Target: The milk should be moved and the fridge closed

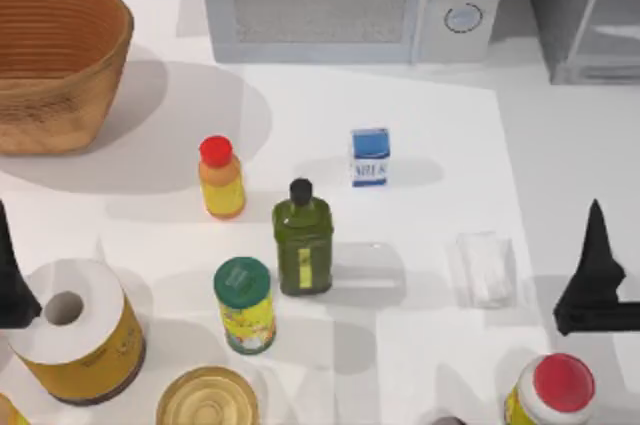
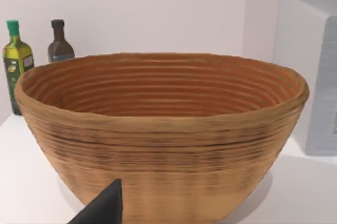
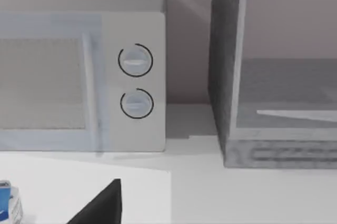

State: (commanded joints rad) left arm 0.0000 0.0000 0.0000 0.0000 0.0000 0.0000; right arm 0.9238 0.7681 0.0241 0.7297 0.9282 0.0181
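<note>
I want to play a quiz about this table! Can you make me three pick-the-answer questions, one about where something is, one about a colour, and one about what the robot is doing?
1. Where does the milk stand?
A. in the basket
B. on the table, in front of the microwave
C. inside the fridge

2. What colour is the orange bottle's cap?
A. red
B. black
C. blue

3. What does the right gripper hold?
A. the milk
B. the green bottle
C. nothing

Answers: 1 B, the carton stands alone on the white tabletop. 2 A, the top view shows it red. 3 C, it hangs at the table's right side, away from everything.
</note>
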